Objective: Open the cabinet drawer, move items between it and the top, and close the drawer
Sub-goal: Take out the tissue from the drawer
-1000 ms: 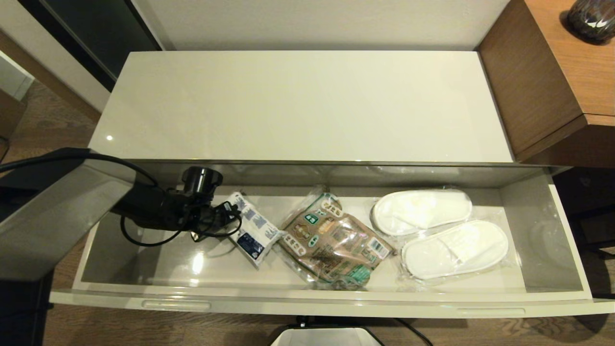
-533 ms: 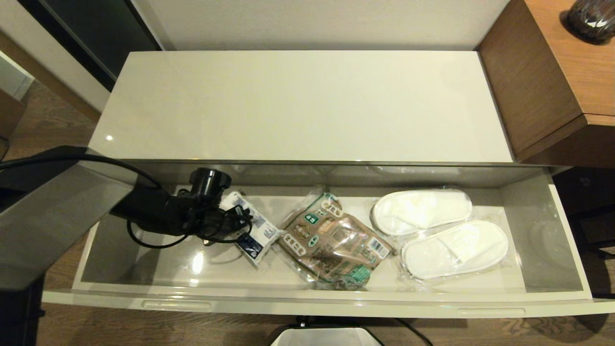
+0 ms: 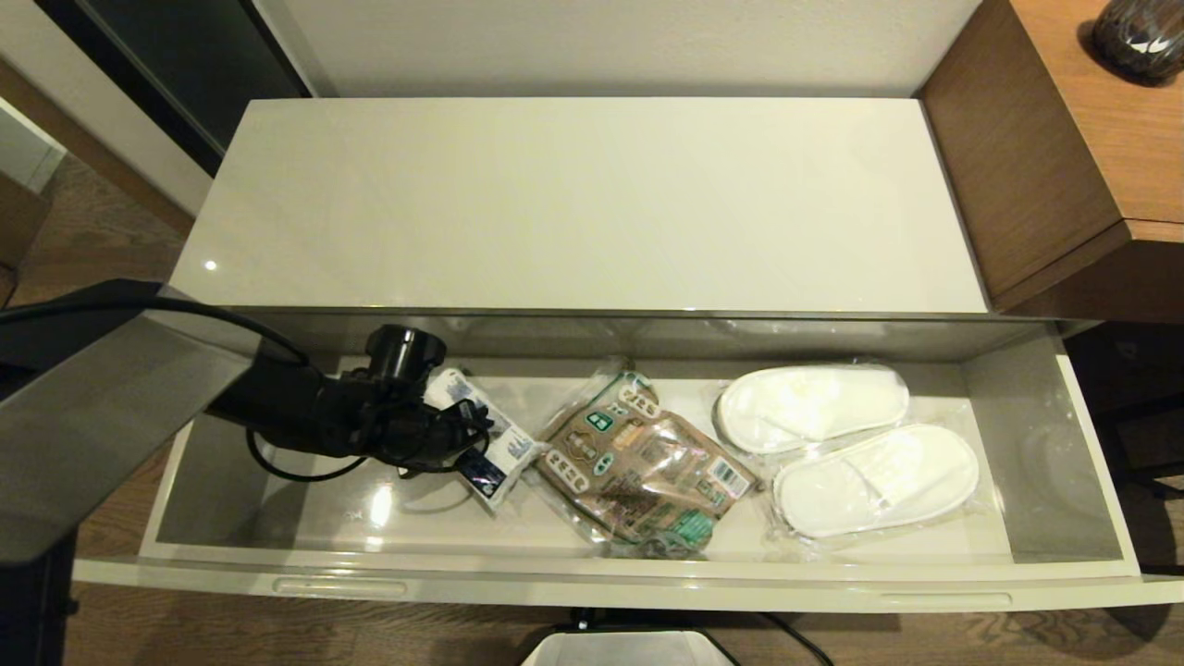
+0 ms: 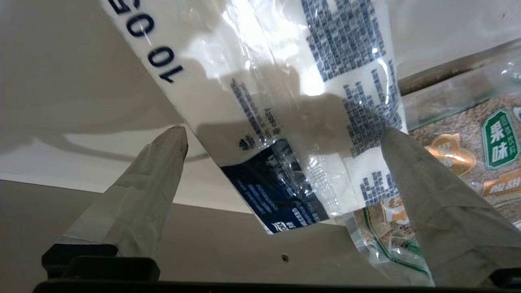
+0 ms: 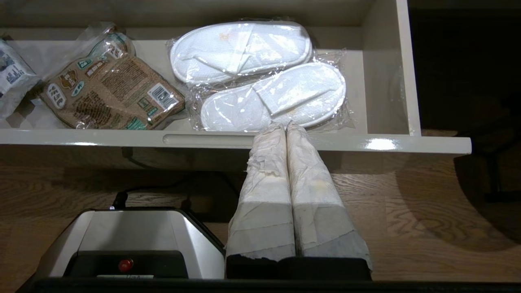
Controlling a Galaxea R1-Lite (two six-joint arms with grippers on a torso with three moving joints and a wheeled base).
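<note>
The cabinet drawer stands pulled out below the cream top, which is bare. In it lie the small white packet with blue print, a brown-and-green packet and the wrapped white slippers. My left gripper is inside the drawer at the white packet, open, one finger on each side of the packet's dark-printed end. My right gripper is shut on nothing, low in front of the drawer's front rim, and does not show in the head view.
A brown wood-grain desk with a dark vase adjoins the cabinet on the right. The brown-and-green packet lies right beside the white one. The robot's base is below the drawer front.
My left gripper has moved right along the drawer and now straddles the white packet's near end. The packets, slippers and drawer have stayed put.
</note>
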